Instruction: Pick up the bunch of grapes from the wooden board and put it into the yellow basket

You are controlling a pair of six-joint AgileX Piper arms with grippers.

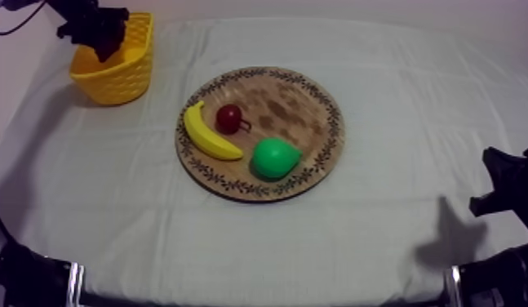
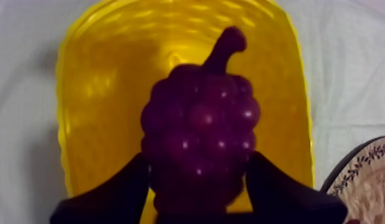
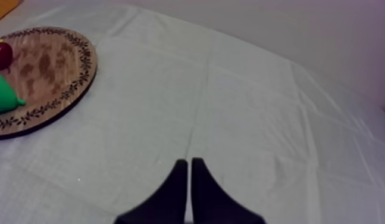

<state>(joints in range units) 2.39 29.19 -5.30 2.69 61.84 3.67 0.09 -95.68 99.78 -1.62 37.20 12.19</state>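
A purple bunch of grapes [image 2: 199, 134] with a stem hangs between the black fingers [image 2: 120, 190] of my left gripper [image 2: 197, 173], directly over the inside of the yellow basket [image 2: 105, 89]. From above, my left gripper [image 1: 104, 45] hovers over the yellow basket [image 1: 116, 73] at the table's far left. The round wooden board [image 1: 291, 106] lies in the middle, its rim [image 2: 364, 170] close beside the basket. My right gripper [image 3: 189, 173] sits low at the right with its fingers together as a narrow wedge over bare cloth.
On the board lie a banana [image 1: 206, 135], a small red fruit [image 1: 229, 118] and a green pear [image 1: 275, 157]. The right arm [image 1: 503, 192] rests at the table's right edge. Bare cloth spreads between the board [image 3: 49, 77] and the right gripper.
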